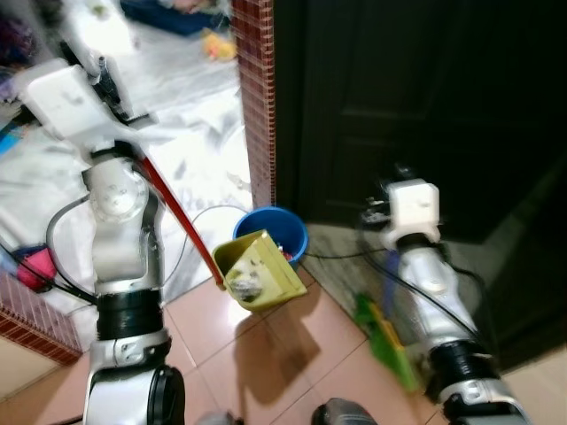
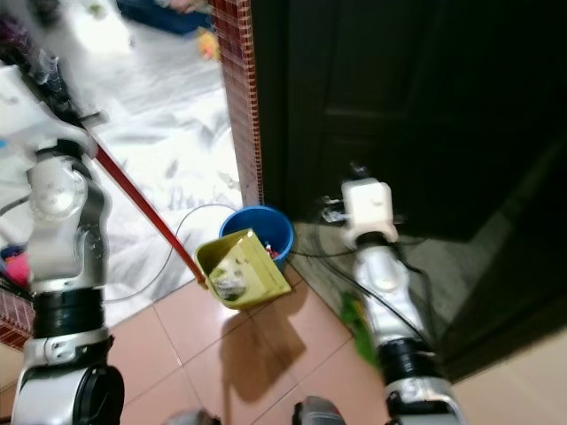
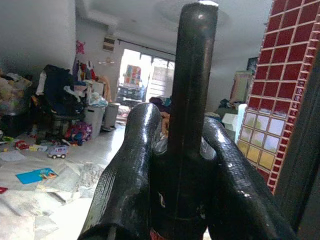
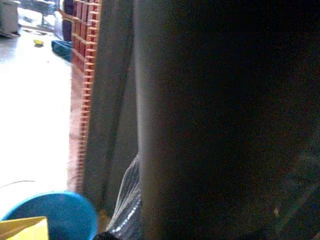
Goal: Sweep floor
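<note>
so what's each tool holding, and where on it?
Left tool grips the dustpan by its black handle end. Right tool: the green broom, by its handle.

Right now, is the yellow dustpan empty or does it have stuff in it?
Not empty. The yellow plastic dustpan on the red stick holds a grey clump of dust and scraps, just beside the round blue bucket.
</note>
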`<state>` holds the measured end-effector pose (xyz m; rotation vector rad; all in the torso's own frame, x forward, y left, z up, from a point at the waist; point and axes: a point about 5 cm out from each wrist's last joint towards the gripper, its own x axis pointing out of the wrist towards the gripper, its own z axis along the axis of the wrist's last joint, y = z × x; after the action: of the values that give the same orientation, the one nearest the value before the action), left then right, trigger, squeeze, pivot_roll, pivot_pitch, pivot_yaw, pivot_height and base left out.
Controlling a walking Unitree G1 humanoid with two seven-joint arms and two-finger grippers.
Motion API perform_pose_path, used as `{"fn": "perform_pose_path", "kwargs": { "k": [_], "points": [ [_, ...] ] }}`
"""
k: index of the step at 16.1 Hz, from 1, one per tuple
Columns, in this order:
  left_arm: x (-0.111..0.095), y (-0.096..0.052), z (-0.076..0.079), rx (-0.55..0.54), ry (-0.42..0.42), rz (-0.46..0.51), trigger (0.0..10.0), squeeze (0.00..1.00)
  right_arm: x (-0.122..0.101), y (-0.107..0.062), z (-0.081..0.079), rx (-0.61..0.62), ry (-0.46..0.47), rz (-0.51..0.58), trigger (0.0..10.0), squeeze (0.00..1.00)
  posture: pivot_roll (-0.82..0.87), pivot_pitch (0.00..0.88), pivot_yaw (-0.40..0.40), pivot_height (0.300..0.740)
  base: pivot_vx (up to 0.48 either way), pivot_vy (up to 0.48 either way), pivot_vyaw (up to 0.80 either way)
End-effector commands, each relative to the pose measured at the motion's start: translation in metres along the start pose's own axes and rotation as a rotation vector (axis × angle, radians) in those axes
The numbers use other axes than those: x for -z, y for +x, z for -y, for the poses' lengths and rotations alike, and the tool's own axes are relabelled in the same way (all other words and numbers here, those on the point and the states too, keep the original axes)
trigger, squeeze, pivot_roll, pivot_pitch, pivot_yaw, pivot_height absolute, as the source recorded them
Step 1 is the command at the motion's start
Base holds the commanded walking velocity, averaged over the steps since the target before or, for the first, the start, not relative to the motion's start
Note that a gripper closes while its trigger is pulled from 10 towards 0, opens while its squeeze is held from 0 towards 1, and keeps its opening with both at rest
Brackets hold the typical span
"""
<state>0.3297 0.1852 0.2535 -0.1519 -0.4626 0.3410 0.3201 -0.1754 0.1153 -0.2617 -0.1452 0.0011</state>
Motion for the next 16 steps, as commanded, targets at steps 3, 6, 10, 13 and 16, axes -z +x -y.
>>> {"fn": "perform_pose_path", "kwargs": {
  "k": [3,6,10,13,16],
  "points": [
    [-0.0219,0.0074,-0.0038,-0.045,0.042,0.117,10.0,0.00,-0.0113,0.0058,-0.0077,-0.027,-0.010,0.044,10.0,0.00,0.01,0.000,0.016,0.740,0.459,0.000,0.00],
    [-0.0260,0.0100,-0.0074,-0.076,0.094,0.154,10.0,0.00,-0.0109,0.0055,-0.0074,-0.027,-0.009,0.043,10.0,0.00,0.01,0.000,0.016,0.740,0.458,0.000,0.00],
    [-0.0245,0.0101,-0.0042,-0.069,0.088,0.155,10.0,0.00,-0.0107,0.0050,-0.0078,-0.029,-0.011,0.043,10.0,0.00,0.01,0.000,0.018,0.740,0.463,0.000,0.00],
    [-0.0221,0.0085,-0.0019,-0.067,0.096,0.149,10.0,0.00,-0.0110,0.0053,-0.0080,-0.028,-0.010,0.044,10.0,0.00,0.01,0.000,0.018,0.740,0.480,0.000,0.00],
    [-0.0263,0.0086,-0.0048,-0.082,0.154,0.190,10.0,0.00,-0.0113,0.0057,-0.0077,-0.031,-0.012,0.046,10.0,0.00,0.01,0.000,0.015,0.740,0.480,0.000,0.00]
  ]
}}
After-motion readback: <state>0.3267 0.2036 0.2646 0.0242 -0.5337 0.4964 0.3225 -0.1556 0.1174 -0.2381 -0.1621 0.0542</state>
